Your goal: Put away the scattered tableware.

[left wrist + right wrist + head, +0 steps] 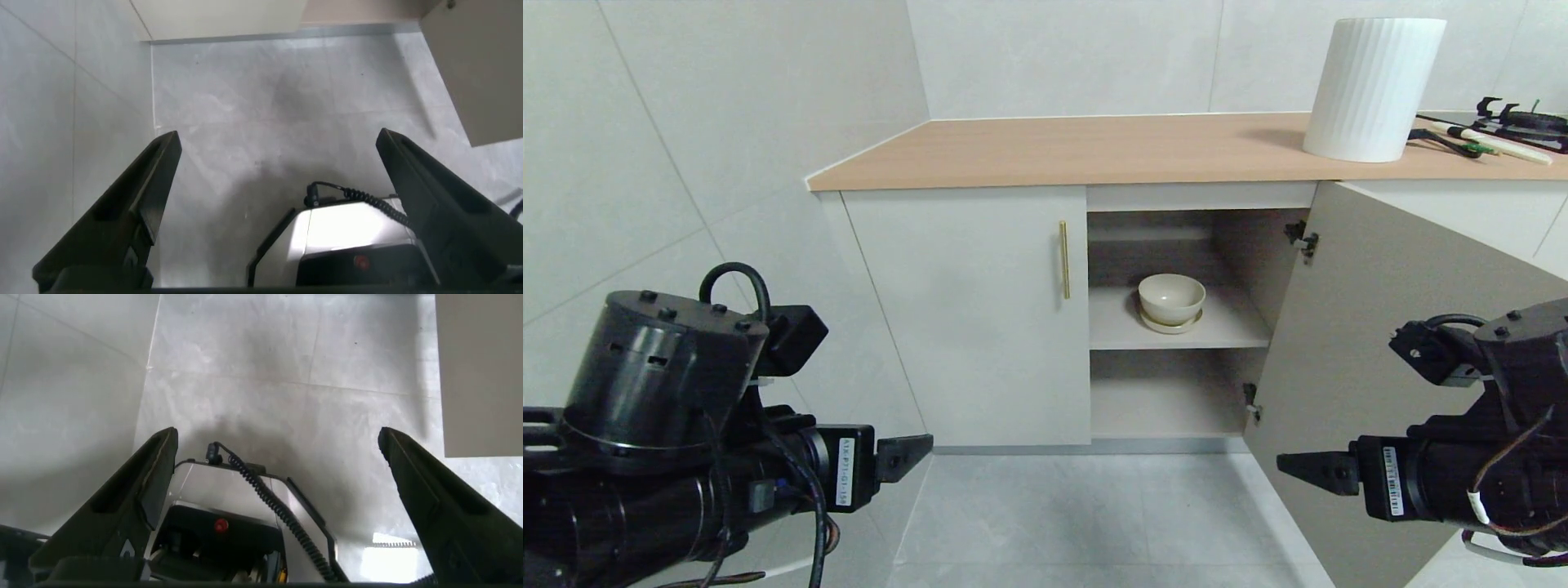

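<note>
A cream bowl [1171, 298] sits on a small cream plate [1170, 324] on the upper shelf [1225, 327] of the cabinet, behind the open right door [1347, 343]. My left gripper [903, 456] hangs low at the left, in front of the shut left door [972, 318] and well short of the shelf. In the left wrist view its fingers [147, 196] stand wide apart over the grey floor, with nothing between them. My right gripper [1307, 471] hovers low at the right, beside the open door. It is open too [278, 437], and holds nothing.
A tall white ribbed container [1372, 88] stands on the wooden countertop [1078, 151], with several utensils [1486, 139] lying to its right. The left door has a gold handle [1063, 260]. The lower shelf [1160, 408] is bare. Grey tiled floor [1078, 514] spreads before the cabinet.
</note>
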